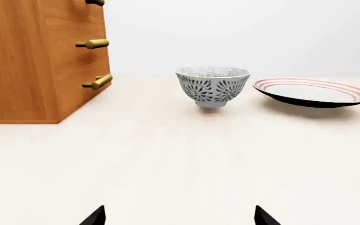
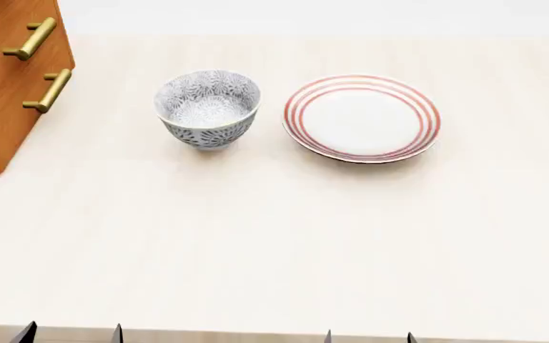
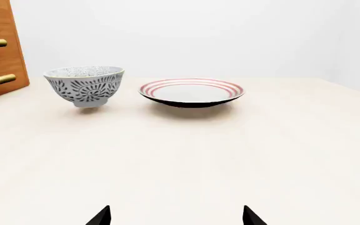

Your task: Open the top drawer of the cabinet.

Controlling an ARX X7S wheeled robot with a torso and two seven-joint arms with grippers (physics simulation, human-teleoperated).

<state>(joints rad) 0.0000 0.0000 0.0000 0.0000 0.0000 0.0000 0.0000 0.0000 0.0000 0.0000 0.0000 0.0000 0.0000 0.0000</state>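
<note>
Two containers sit on the pale table ahead of me: a patterned bowl with a grey-blue leaf print, and to its right a shallow plate ringed with red stripes. Both look bare inside, the bowl showing only its printed lining and the plate its plain white centre. They stand just beside each other without touching. The cabinet stands at the far left of the table, well apart from the bowl, its orange-brown side facing me and its front turned to the right. From my head view only two brass handles show; the left wrist view catches the tip of a third handle above them, which marks the top drawer, its front flush with the ones below. My left gripper hangs low at the near edge with its fingertips spread wide, holding nothing. My right gripper is likewise spread and empty, near the table's near edge.
</note>
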